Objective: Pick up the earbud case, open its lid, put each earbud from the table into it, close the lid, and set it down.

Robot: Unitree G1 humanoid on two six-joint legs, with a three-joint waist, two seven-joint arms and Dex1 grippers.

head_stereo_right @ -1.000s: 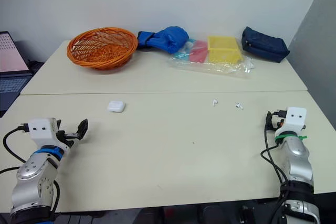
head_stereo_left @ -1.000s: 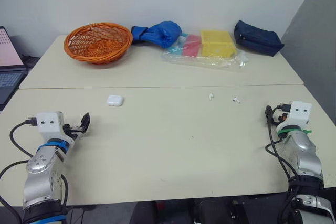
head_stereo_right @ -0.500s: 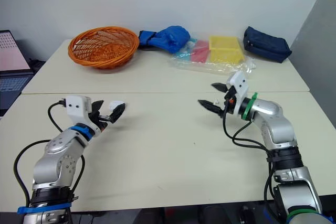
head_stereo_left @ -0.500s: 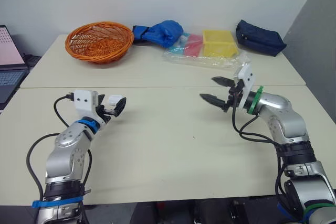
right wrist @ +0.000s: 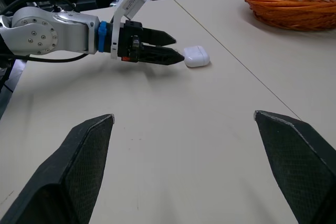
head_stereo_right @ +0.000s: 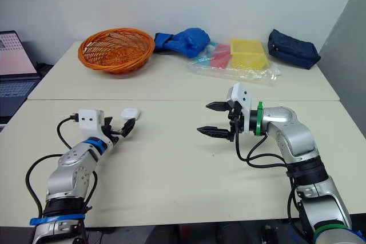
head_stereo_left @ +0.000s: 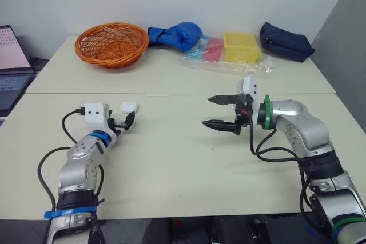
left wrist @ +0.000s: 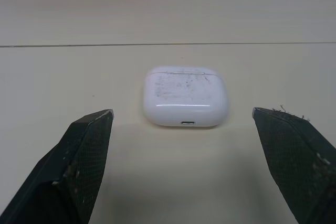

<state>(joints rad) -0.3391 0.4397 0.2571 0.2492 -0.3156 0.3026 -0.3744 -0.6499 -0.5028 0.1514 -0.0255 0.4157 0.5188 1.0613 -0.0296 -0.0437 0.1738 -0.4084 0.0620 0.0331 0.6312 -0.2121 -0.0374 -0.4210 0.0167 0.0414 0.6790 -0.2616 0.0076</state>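
Your left gripper (head_stereo_left: 124, 123) sits low over the table (head_stereo_left: 171, 158) with its two black fingers (left wrist: 79, 171) spread wide, released, holding nothing; the one white earbud case (left wrist: 185, 96) lies flat on the table just ahead of those fingertips, lid closed, on the near side of the seam between the two tabletops; from the right wrist camera one fingertip looks almost against the case, though you cannot tell whether it touches.

Your right gripper (head_stereo_left: 209, 111) hangs over the middle of the near tabletop, pointing toward your left arm, its two fingers parted side by side, also released and empty; it is well apart from the case.

Along the far tabletop, count one of each: one orange basket (head_stereo_left: 111, 44); one blue bundle (head_stereo_left: 177, 34) just beside it; one yellow tray (head_stereo_left: 242, 47) on clear plastic; one navy pouch (head_stereo_left: 286, 41) at the right end.

One laptop (head_stereo_left: 11, 55) stands off the table's left edge.
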